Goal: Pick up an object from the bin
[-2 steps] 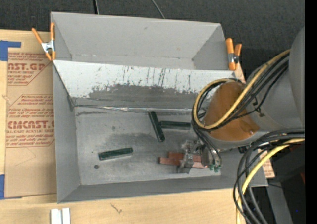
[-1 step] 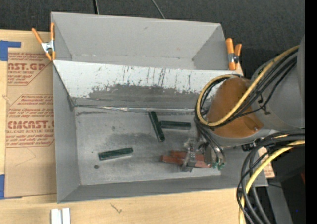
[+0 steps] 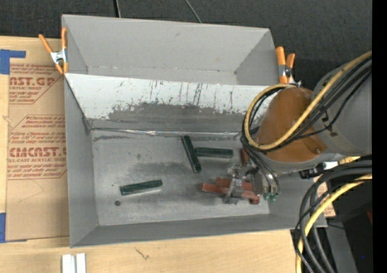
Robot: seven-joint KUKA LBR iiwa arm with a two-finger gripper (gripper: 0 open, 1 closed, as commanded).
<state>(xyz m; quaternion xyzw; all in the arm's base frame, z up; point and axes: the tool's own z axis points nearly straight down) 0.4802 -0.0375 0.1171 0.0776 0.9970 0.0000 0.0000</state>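
With gripper (image 3: 242, 186) low, just right of red-brown piece (image 3: 212, 188); cannot tell if clenched; could shove piece aside, closing empty.

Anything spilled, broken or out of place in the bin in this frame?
Nothing stands out. Three dark green bars lie flat on the bin floor, one alone at the left, two meeting at an angle in the middle. The gripper is low over reddish-brown pieces at the right.

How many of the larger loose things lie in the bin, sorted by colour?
Dark green bars: 3
Reddish-brown pieces, partly under the gripper: at least 2
Total: at least 5
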